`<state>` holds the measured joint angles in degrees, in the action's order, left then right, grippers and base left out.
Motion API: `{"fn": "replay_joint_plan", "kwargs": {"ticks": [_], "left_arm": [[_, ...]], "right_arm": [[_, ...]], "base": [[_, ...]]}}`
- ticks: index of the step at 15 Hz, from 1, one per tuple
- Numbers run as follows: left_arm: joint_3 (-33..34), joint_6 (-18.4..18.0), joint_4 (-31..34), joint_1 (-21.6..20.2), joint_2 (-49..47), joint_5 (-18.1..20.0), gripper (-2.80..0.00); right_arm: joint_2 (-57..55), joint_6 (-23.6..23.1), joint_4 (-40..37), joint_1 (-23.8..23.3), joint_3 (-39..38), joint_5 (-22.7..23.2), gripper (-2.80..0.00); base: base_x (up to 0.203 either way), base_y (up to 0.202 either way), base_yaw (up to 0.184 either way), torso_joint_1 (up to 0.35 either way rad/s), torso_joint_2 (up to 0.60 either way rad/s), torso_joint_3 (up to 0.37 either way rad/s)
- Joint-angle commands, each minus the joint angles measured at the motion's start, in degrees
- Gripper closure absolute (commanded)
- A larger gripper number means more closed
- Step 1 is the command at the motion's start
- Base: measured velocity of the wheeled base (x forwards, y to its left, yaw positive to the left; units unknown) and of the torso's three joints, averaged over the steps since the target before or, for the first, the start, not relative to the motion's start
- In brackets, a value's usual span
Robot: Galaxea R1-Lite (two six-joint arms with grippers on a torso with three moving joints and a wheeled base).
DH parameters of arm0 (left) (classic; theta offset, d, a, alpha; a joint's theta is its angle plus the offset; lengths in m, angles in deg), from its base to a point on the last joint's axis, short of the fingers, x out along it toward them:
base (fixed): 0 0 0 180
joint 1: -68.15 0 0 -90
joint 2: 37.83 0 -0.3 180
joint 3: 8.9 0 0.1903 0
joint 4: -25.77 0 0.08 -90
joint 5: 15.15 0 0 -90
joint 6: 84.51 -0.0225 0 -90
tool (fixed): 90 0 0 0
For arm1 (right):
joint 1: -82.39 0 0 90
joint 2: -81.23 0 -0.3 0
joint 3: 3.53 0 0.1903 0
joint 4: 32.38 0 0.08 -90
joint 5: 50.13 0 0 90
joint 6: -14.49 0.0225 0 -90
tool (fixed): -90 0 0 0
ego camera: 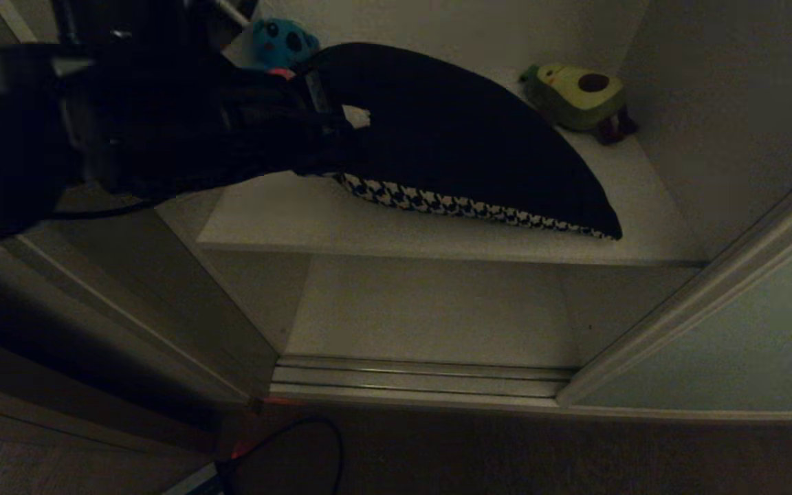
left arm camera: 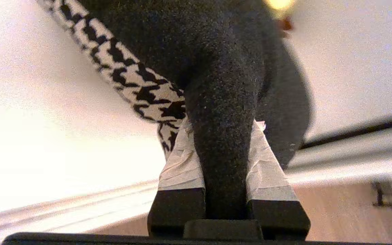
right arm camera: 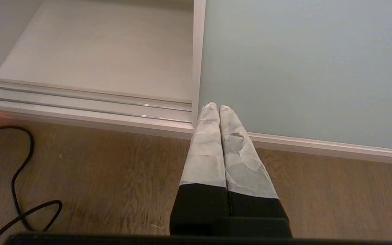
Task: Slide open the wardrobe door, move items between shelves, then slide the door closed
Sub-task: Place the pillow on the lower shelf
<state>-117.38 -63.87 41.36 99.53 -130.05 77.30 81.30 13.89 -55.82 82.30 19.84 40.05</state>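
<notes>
Here, left gripper (left arm camera: 224,149) pinches dark back face of cushion (ego camera: 478,144) at its left end; fabric bunched between taped fingers (left arm camera: 182,163). Grip at corner likely chosen to drag or lift cushion off upper shelf (ego camera: 286,220); far side raised, patterned edge resting near shelf front. Lower shelf (ego camera: 430,309) bare below, probable destination. Right gripper (right arm camera: 219,110) parked low, fingers pressed together, beside door (right arm camera: 301,61) slid right. Blue plush (ego camera: 279,45) far left behind arm, avocado plush (ego camera: 578,93) far right; either may get nudged. Cable (right arm camera: 19,177) on floor (right arm camera: 114,177).
</notes>
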Motion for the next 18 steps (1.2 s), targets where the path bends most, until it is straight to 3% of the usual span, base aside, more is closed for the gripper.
{"fn": "replay_joint_plan", "kwargs": {"ticks": [1,9,16,18], "left_arm": [[1.3,-0.4,2.9,2.6,9.5,-2.0,0.0],[2.7,-1.7,19.4,7.3,28.8,-2.3,0.0],[2.4,-1.9,29.1,7.3,38.6,5.9,0.0],[3.4,-2.1,33.3,7.2,41.0,6.0,0.0]], "right_arm": [[-0.1,0.0,0.0,0.0,-0.2,0.0,0.0],[-0.1,0.0,0.0,0.0,-0.2,0.0,0.0],[-0.1,0.0,0.0,0.0,-0.2,0.0,0.0],[-0.1,0.0,0.0,0.0,-0.2,0.0,0.0]], "base": [[0.0,0.0,0.0,0.0,0.0,0.0],[0.0,0.0,0.0,0.0,0.0,0.0],[0.0,0.0,0.0,0.0,0.0,0.0],[0.0,0.0,0.0,0.0,0.0,0.0]]}}
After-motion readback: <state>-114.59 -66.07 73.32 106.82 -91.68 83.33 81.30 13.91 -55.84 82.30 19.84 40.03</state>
